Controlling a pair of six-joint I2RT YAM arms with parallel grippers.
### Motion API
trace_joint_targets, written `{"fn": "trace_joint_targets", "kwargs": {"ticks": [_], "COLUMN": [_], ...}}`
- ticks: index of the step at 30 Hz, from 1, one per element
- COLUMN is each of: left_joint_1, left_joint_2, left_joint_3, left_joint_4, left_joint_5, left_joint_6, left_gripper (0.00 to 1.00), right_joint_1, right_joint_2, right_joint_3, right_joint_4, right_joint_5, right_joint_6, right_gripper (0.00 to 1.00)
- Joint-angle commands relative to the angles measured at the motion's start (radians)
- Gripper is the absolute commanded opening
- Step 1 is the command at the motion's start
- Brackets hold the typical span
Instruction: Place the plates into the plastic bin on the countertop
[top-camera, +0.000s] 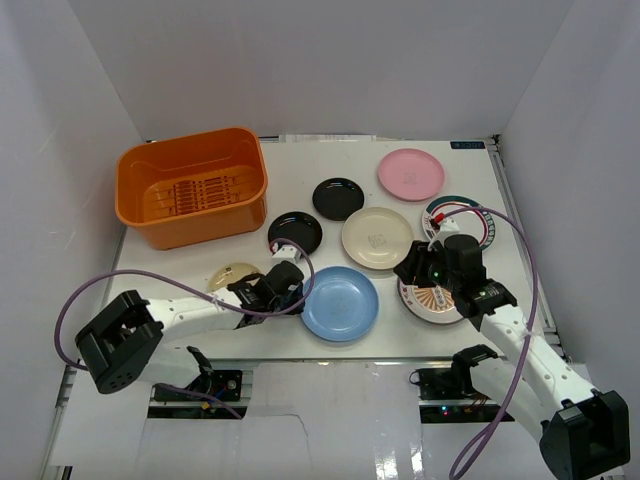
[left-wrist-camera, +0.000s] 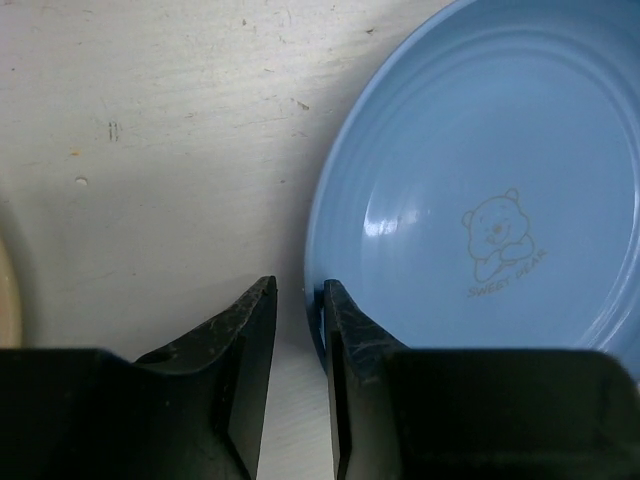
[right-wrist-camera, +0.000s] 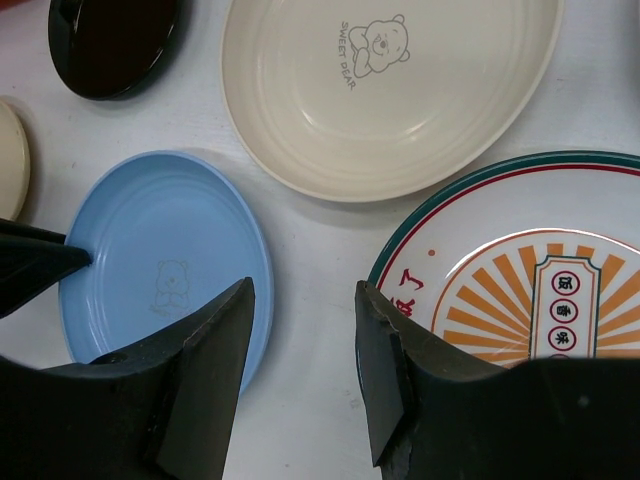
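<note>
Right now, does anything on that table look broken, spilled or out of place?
Nothing stands out. The light blue plate, the cream plate and the rest lie flat, right side up, on the countertop; no spill or chip shows. The orange bin stands upright, no plate inside.

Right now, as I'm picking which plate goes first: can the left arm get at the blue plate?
Probably yes: the left gripper sits at the rim of the blue plate, one finger either side of the edge, nothing in the way.
</note>
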Motion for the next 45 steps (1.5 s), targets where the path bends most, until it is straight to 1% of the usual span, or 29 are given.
{"fn": "trace_joint_targets", "kwargs": {"ticks": [1,2,3,5,6,7,10,11,14,15,17,18,20,21,22,23,24,25,26,27,28,29,30,31,32,36,38,42,45], "left_joint_1": [-0.002,-0.004,-0.002,-0.004,-0.004,-0.004,-0.002,-0.004,-0.002,0.005,0.027,0.060,0.111,0.198,0.250,0.312,0.415,0.464,0.514,0.619,0.671,0.727,0.811,0.844,0.901,1.030,1.068,1.090,1.090], "left_joint_2": [0.037,0.043,0.048,0.040,0.029,0.014,-0.076,-0.140,-0.246,-0.306,-0.346,-0.360,-0.348,-0.322,-0.299,-0.273,-0.246,-0.191,-0.166,-0.140,-0.089,-0.069,-0.048,-0.015,-0.002,0.090,0.141,0.238,0.325], "left_joint_3": [0.031,0.033,0.033,0.027,0.023,0.022,0.040,0.059,0.106,0.152,0.215,0.294,0.387,0.477,0.520,0.564,0.606,0.672,0.697,0.718,0.758,0.773,0.784,0.790,0.792,0.803,0.800,0.807,0.827], "left_joint_4": [0.033,0.035,0.033,0.029,0.024,0.018,-0.040,-0.075,-0.150,-0.172,-0.230,-0.250,-0.295,-0.299,-0.302,-0.313,-0.321,-0.325,-0.324,-0.319,-0.316,-0.312,-0.304,-0.292,-0.283,-0.283,-0.283,-0.270,-0.266], "left_joint_5": [-0.026,-0.028,-0.030,-0.036,-0.040,-0.043,-0.040,-0.036,-0.020,-0.034,-0.051,-0.059,-0.086,-0.080,-0.022,0.008,0.032,0.049,0.062,0.081,0.105,0.181,0.194,0.194,0.185,0.155,0.133,0.058,0.056], "left_joint_6": [0.003,0.004,0.003,0.000,-0.006,-0.009,-0.019,-0.017,-0.017,-0.019,0.000,0.015,0.079,0.107,0.135,0.174,0.191,0.207,0.227,0.231,0.225,0.203,0.193,0.182,0.173,0.185,0.196,0.250,0.264], "left_gripper": [0.35,0.33,0.26,0.16,0.10,0.00,0.00,0.00,0.00,0.00,0.00,0.00,0.00,0.00,0.00,0.00,0.00,0.00,0.00,0.00,0.00,0.00,0.00,0.00,0.00,0.00,0.00,0.00,0.00], "right_joint_1": [0.006,0.007,0.006,0.006,0.006,0.007,0.006,0.006,0.006,0.007,0.007,0.007,0.007,0.007,0.007,0.007,0.007,0.007,0.007,0.007,0.007,0.009,0.010,0.009,0.009,0.012,0.013,0.013,0.016], "right_joint_2": [-0.019,-0.021,-0.022,-0.024,-0.024,-0.030,-0.053,-0.058,-0.111,-0.151,-0.183,-0.202,-0.212,-0.214,-0.211,-0.208,-0.211,-0.214,-0.216,-0.216,-0.211,-0.197,-0.188,-0.179,-0.162,-0.133,-0.114,-0.064,0.002], "right_joint_3": [-0.006,-0.004,-0.004,0.000,0.004,0.005,0.010,0.026,0.074,0.100,0.132,0.158,0.163,0.151,0.143,0.134,0.122,0.097,0.087,0.077,0.071,0.071,0.070,0.070,0.065,0.040,0.033,0.027,0.028], "right_joint_4": [0.050,0.049,0.047,0.043,0.039,0.036,0.036,0.018,-0.023,-0.034,-0.057,-0.077,-0.085,-0.085,-0.089,-0.091,-0.088,-0.076,-0.071,-0.068,-0.066,-0.068,-0.068,-0.063,-0.050,-0.007,0.009,0.053,0.104], "right_joint_5": [-0.014,-0.010,-0.003,0.005,0.011,0.017,0.043,0.048,0.023,0.025,0.031,0.034,0.030,0.007,-0.007,-0.023,-0.047,-0.052,-0.052,-0.046,-0.043,-0.044,-0.049,-0.055,-0.076,-0.113,-0.106,-0.086,-0.060], "right_joint_6": [-0.006,-0.007,-0.010,-0.012,-0.013,-0.012,-0.010,-0.009,-0.003,0.002,0.001,-0.001,0.001,0.002,0.005,0.016,0.020,0.022,0.025,0.022,0.017,0.010,0.005,0.002,0.002,0.007,0.004,0.001,0.008], "right_gripper": [0.51,0.51,0.51,0.51,0.51,0.51,0.50,0.50,0.49,0.49,0.44,0.39,0.35,0.30,0.29,0.28,0.28,0.28,0.28,0.28,0.28,0.29,0.29,0.29,0.30,0.31,0.32,0.32,0.32]}}
